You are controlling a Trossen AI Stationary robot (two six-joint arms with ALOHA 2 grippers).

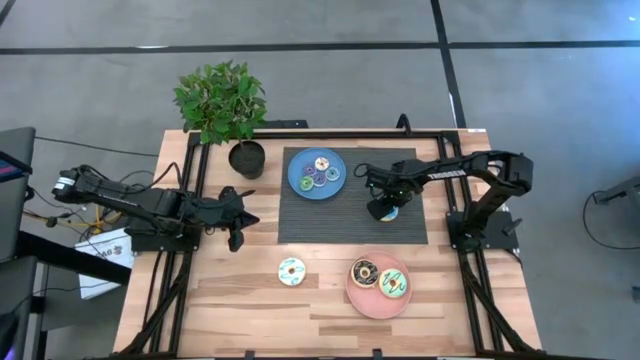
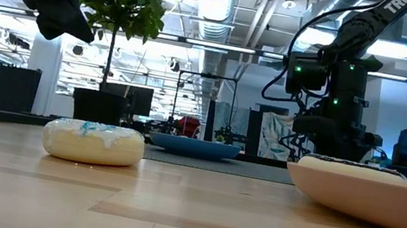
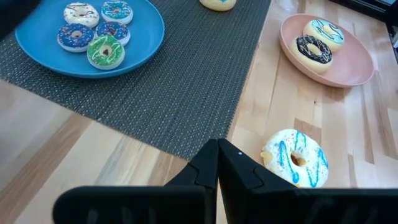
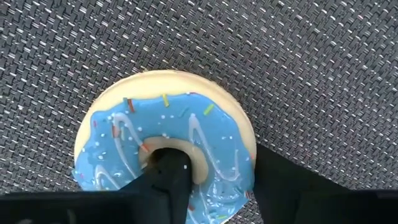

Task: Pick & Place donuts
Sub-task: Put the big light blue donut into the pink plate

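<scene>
A donut with light blue icing lies flat on the grey mat, near the mat's right edge. My right gripper stands over it, pointing down and shut on it. Another donut, cream with blue drizzle, lies on the bare wood near the front. A dark brown donut and a blue-iced one sit on the pink plate. Several small donuts lie on the blue plate. My left gripper hangs shut above the table's left side, touching nothing. My right gripper comes from above, pointing down. One finger stands inside the donut's hole and the other finger is against the outer rim. The ring's wall lies between them. The donut rests flat on the mat.
A potted plant stands at the far left corner, its dark pot just left of the mat. Bare wood lies between the cream donut and the table's left edge. The black frame rails run along both sides.
</scene>
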